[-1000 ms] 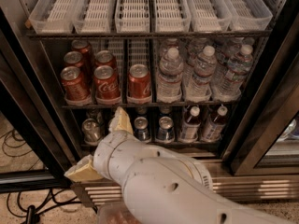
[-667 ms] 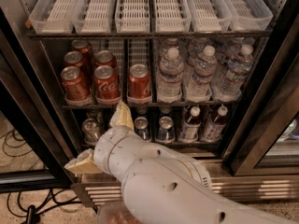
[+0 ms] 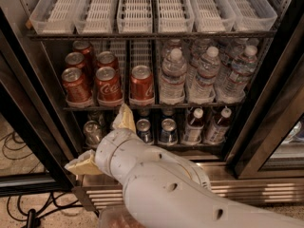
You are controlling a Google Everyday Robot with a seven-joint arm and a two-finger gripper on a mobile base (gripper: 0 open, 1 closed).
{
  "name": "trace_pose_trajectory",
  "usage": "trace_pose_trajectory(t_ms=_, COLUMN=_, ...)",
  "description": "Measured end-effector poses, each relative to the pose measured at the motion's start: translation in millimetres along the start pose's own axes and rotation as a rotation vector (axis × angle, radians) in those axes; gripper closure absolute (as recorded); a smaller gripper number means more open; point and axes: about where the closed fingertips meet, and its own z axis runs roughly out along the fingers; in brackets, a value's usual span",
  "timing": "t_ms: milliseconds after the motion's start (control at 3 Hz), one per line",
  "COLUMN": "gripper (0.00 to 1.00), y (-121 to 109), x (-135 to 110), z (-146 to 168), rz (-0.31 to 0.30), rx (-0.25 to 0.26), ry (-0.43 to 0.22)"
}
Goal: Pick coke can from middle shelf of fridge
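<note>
Coke can point(image 3: 141, 82): upright at the near edge of the middle shelf point(image 3: 156, 106) in the fridge point(image 3: 259, 127), left of the water bottles point(image 3: 172, 77), untouched; step in hand, approach; end effector point(image 3: 95, 137) below shelf level, spread wide, empty; next move likely needs a lift and forward reach to straddle it.

coke can point(image 3: 142, 82) upright on middle shelf point(image 3: 199, 105); gripper point(image 3: 97, 137) below

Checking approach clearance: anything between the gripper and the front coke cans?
Camera view: only the front rail of the middle shelf separates them. The gripper, fingers open, sits below the coke cans, before the silver cans.
</note>
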Motion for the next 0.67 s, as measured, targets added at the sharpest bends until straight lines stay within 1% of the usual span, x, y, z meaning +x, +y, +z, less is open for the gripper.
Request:
trace_pose_trajectory(t_ms=333, gripper=0.17, y=-1, x=-1, z=18, rz=0.04, rx=0.023, ry=-0.052)
trace_pose_trajectory(t_ms=667, gripper=0.25, y=-8, x=-5, z=36, rz=0.064, rx=0.067, ry=-0.107)
